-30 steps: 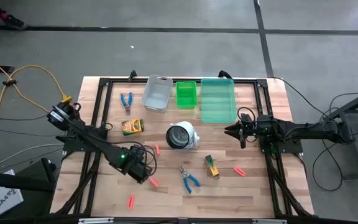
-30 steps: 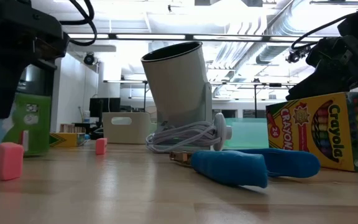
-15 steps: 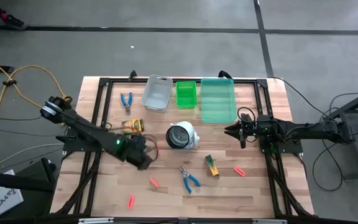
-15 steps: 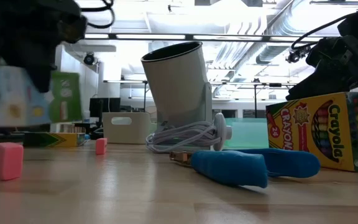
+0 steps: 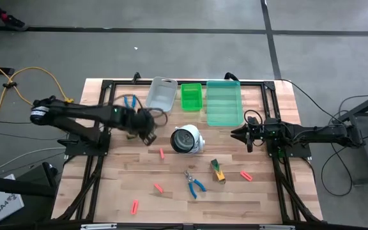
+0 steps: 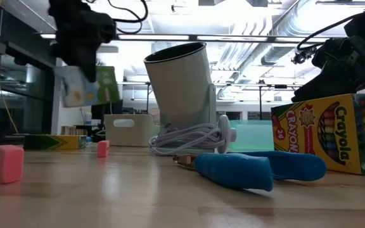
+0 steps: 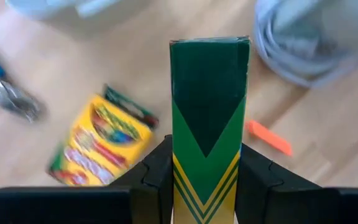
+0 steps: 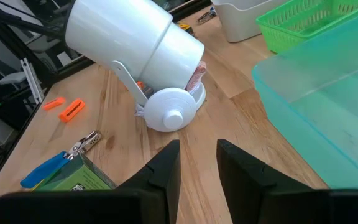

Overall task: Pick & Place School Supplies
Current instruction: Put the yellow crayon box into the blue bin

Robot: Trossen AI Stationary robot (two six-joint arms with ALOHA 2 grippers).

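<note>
We saw the left gripper clamped on a crayon box, carried in the air just beside the white round object, on the side away from the teal bin. The box's long axis ran straight out from between the fingers (its green chevron end pointing away from the wrist). A second crayon box lay flat on the table below it. The right gripper waited near the white object's other side, its fingers set narrowly apart and holding nothing.
</note>
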